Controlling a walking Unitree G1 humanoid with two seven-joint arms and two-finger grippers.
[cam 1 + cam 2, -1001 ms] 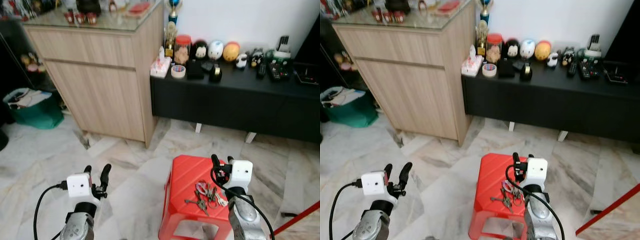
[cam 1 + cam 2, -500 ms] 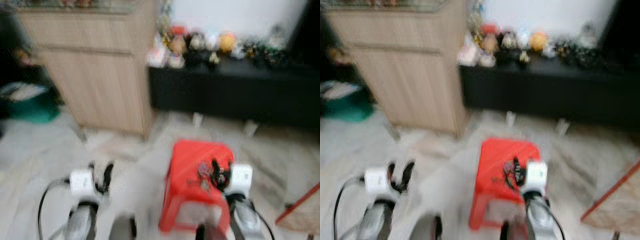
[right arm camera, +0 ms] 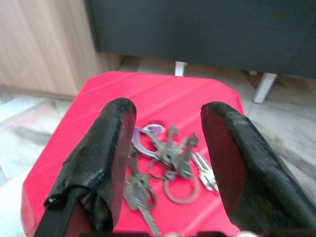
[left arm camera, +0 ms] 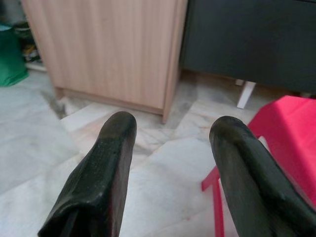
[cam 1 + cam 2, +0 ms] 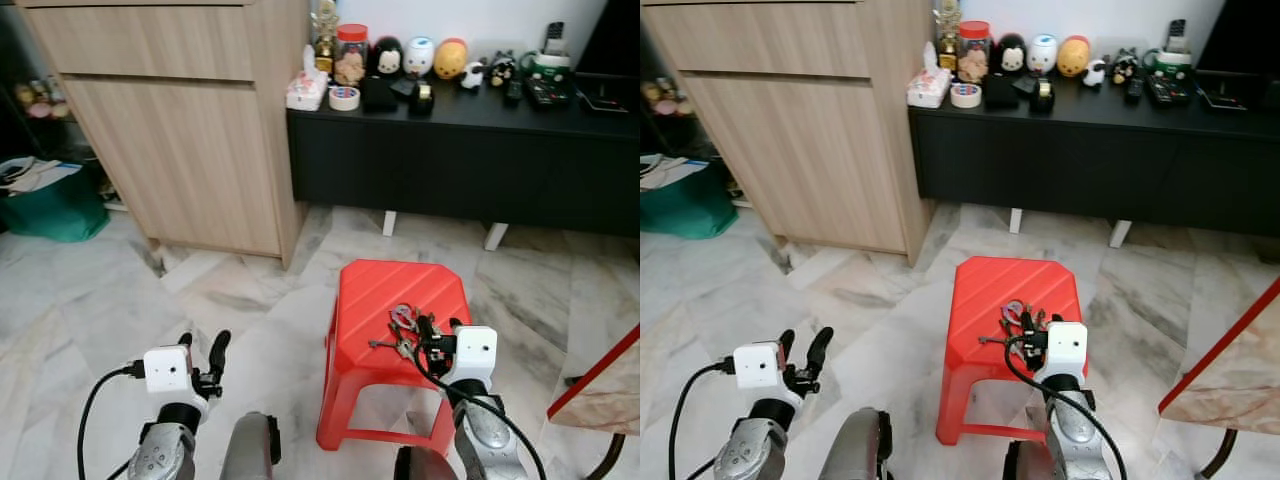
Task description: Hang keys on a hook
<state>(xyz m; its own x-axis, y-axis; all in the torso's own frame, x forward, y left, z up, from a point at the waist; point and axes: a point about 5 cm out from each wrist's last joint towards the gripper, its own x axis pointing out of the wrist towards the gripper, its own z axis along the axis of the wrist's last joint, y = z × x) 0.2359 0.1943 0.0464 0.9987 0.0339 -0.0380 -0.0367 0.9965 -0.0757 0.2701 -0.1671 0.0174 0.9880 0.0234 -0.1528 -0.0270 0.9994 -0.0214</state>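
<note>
1. Head views: closer now than a second ago, the right gripper [image 5: 430, 331] hovers over the bunch of keys [image 5: 402, 332] on the red stool [image 5: 372, 290]; left gripper [image 5: 202, 349] idles, well apart.
2. Left wrist view: fingers [image 4: 106, 163] spread, empty.
3. Right wrist view: fingers [image 3: 106, 158] wide apart, holding nothing, keys [image 3: 168, 160] directly between and below.

My eyes see a bright, sharp room with soft, even light. The marble floor [image 5: 90, 300] shines a little. The red stool [image 5: 400, 300] drops a soft shadow under itself. In my wrist pictures, my black fingers [image 3: 103, 158] look big and fuzzy up close, and the cabinets behind look blurry.
</note>
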